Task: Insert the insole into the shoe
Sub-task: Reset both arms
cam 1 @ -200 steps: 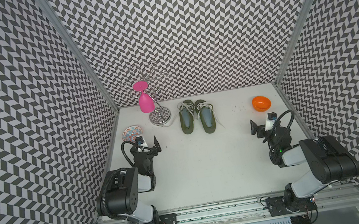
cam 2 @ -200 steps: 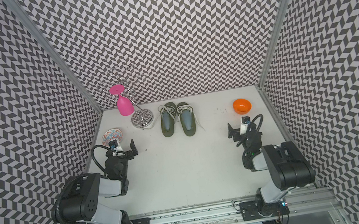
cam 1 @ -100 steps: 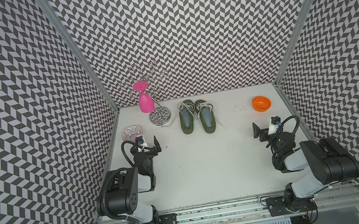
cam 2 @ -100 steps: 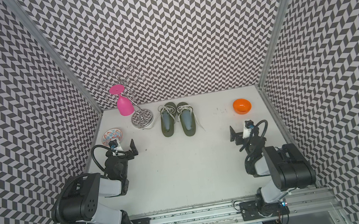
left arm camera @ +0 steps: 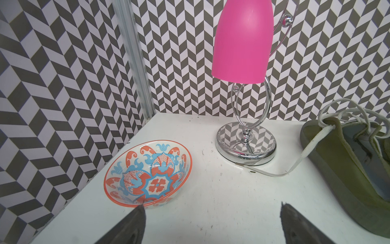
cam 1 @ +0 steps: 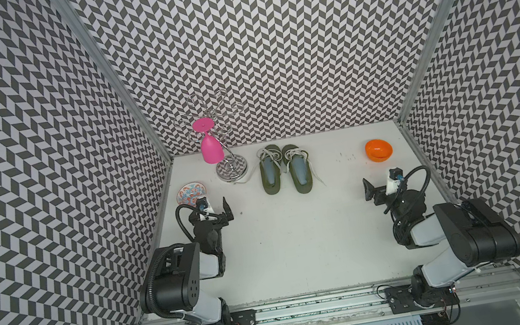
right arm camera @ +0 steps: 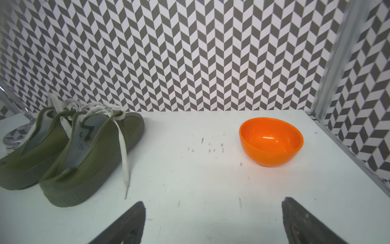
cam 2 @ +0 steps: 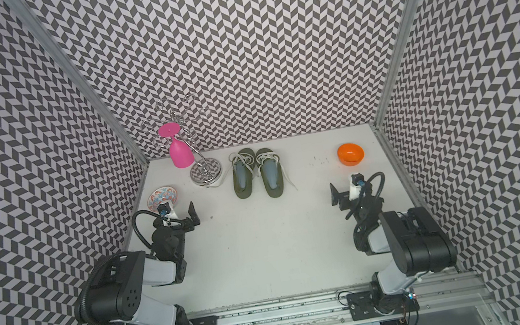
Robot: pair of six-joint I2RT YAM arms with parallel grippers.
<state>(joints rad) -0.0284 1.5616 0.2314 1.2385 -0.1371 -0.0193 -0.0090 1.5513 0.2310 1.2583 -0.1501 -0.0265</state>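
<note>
Two olive-green shoes (cam 1: pixel 272 188) (cam 1: pixel 305 187) with white laces stand side by side at the back middle of the table in both top views. A grey-blue insole (cam 1: pixel 269 171) (cam 1: pixel 300 171) lies inside each. The right wrist view shows the pair (right arm camera: pixel 84 164) from the heel side, and the left wrist view catches one shoe (left arm camera: pixel 346 169). My left gripper (cam 1: pixel 215 211) (left arm camera: pixel 212 207) is open and empty, held above the table at the left front of the shoes. My right gripper (cam 1: pixel 381 188) (right arm camera: pixel 213 202) is open and empty at the right front.
A patterned bowl (cam 1: pixel 191 193) (left arm camera: pixel 147 173) sits just ahead of the left gripper. A chrome rack (cam 1: pixel 232 169) holding an upturned pink glass (cam 1: pixel 210 146) stands left of the shoes, close to them. An orange bowl (cam 1: pixel 379 150) (right arm camera: pixel 271 141) stands ahead of the right gripper. Patterned walls close three sides.
The right gripper has shifted slightly toward the front of the table and stays open. The left arm and the shoes have not moved.
</note>
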